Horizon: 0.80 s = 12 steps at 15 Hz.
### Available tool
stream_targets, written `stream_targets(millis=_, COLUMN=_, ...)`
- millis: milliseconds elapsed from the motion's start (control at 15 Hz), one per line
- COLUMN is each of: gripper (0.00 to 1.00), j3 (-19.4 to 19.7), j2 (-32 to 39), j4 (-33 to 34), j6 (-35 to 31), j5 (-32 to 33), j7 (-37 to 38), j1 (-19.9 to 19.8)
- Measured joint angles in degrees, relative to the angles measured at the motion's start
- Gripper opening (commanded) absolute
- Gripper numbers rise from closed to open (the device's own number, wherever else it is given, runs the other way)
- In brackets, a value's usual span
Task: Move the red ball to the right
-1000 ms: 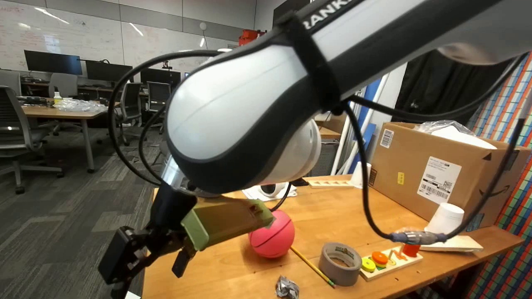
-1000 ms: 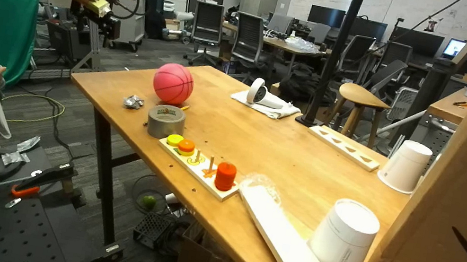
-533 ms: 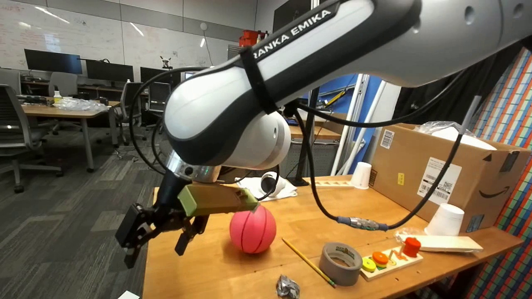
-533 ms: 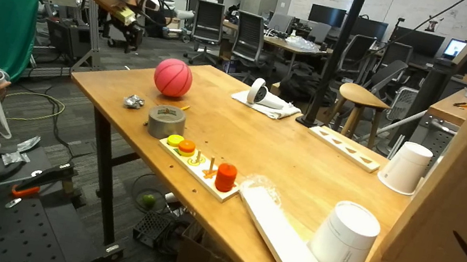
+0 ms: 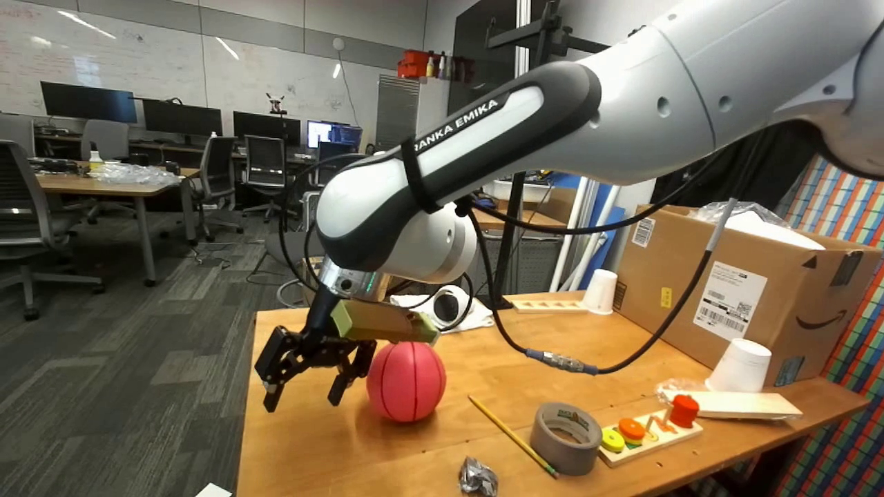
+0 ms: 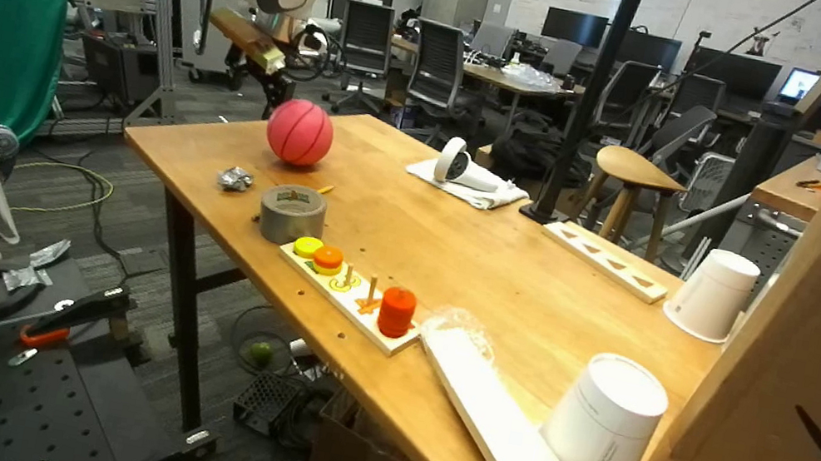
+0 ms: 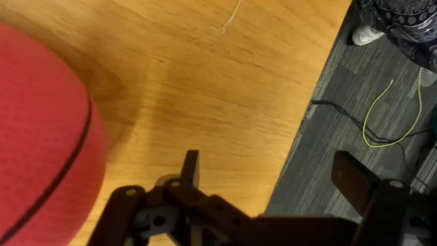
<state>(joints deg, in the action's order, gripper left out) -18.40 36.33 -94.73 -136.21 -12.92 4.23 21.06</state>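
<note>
Exterior view: now nearer a seamed pinkish-red round ball [image 5: 406,382], just outside wide-spread, unladen black fingers [image 5: 339,388]; probably readying a rightward push.

The red ball [image 7: 44,136] sat beside the gripper [image 7: 266,165], outside its spread jaws, between which table [image 7: 222,102] and floor [image 7: 307,177] showed.

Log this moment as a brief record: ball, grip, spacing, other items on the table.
Ball: red ball with dark lines, resting on the wooden table
Grip: none; the end effector has its jaws apart with nothing held
Spacing: end effector left of the red ball in an exterior view; wood shows between them in the wrist view
Other items: pencil, grey tape roll, crumpled foil, peg board with coloured rings
</note>
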Motion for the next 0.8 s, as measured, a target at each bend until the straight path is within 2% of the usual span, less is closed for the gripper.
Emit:
stream_targets(millis=200, gripper=1.0, j3=3.31, j2=-0.18, j4=-0.31, j6=0.09, j5=3.05, j7=0.12, j1=-1.81)
stream_targets(millis=467, gripper=1.0, j3=8.85, j2=-9.73, j4=-3.14, j6=2.55, j5=13.98, j7=2.55, j1=-1.7)
stream_targets(millis=600, gripper=1.0, j3=9.42, j2=-15.24, j4=-5.46, j6=4.72, j5=20.37, j7=4.46, j1=-0.56)
stream_targets(millis=800, gripper=1.0, j3=8.59, j2=-22.94, j4=-10.1, j6=7.91, j5=31.14, j7=9.5, j1=3.25)
